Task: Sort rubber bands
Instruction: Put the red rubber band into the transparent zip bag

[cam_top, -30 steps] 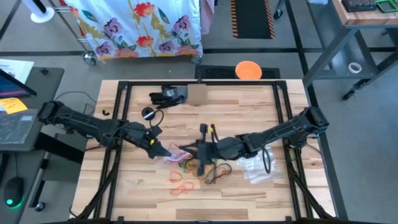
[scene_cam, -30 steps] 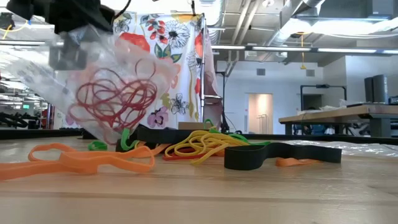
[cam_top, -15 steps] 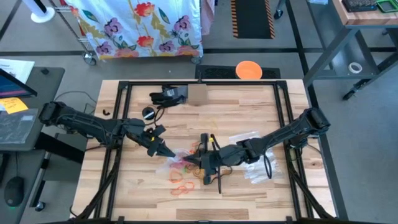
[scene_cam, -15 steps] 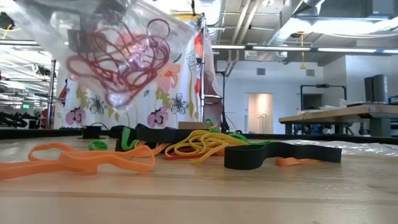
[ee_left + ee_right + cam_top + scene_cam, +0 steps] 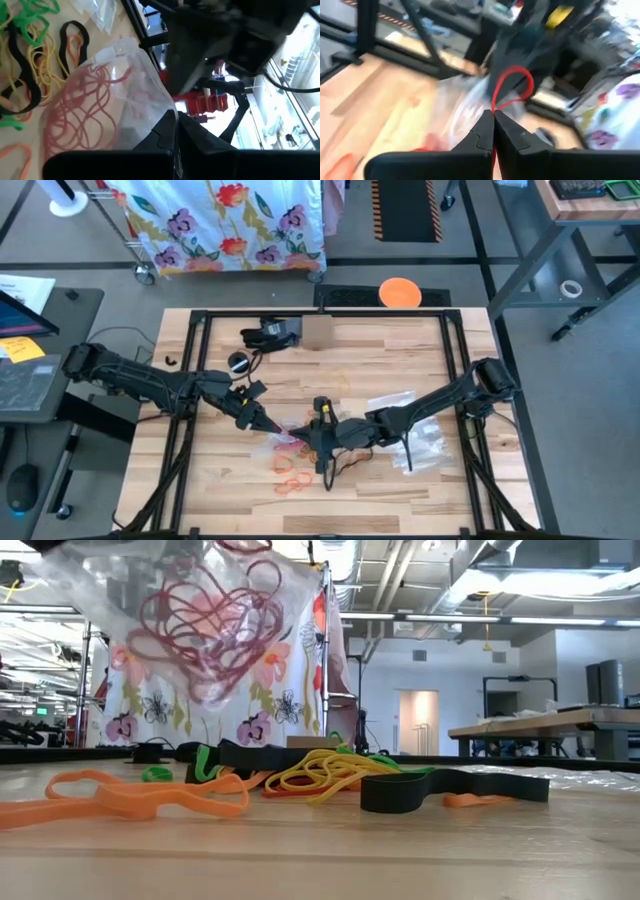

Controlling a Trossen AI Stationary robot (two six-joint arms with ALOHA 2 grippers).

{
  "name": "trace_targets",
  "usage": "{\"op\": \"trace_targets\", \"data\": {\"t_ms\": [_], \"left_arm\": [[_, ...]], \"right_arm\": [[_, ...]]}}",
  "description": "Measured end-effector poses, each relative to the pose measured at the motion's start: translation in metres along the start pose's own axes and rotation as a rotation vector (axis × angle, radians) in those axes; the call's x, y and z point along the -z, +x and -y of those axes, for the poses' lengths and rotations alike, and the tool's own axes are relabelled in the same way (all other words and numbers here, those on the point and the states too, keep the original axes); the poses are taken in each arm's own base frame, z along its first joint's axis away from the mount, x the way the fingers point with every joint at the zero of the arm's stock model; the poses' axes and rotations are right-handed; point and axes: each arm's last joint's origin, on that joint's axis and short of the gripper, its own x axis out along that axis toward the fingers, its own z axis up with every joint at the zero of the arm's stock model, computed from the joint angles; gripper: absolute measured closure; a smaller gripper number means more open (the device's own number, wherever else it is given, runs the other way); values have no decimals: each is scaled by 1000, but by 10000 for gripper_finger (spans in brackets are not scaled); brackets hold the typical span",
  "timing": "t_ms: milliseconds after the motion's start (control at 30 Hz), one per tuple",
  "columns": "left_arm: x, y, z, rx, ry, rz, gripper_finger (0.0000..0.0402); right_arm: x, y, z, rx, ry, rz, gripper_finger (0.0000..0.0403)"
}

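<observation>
Two grippers shut | left fingers [image 5: 172,131]: bag [image 5: 117,95] | right fingers [image 5: 493,127]: red band [image 5: 512,85]

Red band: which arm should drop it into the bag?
Right. The right gripper is shut on the red band beside the bag, which the left gripper holds up.

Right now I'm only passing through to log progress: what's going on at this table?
Rubber bands are being sorted by colour. The left end effector holds up a clear zip bag that already has red bands inside. The right end effector is shut on one more red band right at the bag. Loose orange, yellow, green and dark bands lie on the table.
</observation>
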Motion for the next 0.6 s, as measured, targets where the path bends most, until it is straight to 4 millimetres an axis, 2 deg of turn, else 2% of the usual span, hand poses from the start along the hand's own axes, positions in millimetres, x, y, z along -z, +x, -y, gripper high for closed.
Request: {"op": "trace_targets", "data": {"t_ms": [167, 333, 500, 600], "left_arm": [[1, 0, 0, 6, 25, -16, 402], [1, 0, 1, 3, 38, 1, 402], [0, 0, 0, -10, 37, 24, 402], [-1, 0, -1, -27, 33, 59, 402]], "right_arm": [[7, 6, 9, 19, 63, -36, 403], [16, 10, 10, -52, 84, -73, 403], [31, 19, 12, -67, 115, -135, 403], [33, 24, 16, -63, 125, -146, 403]]}}
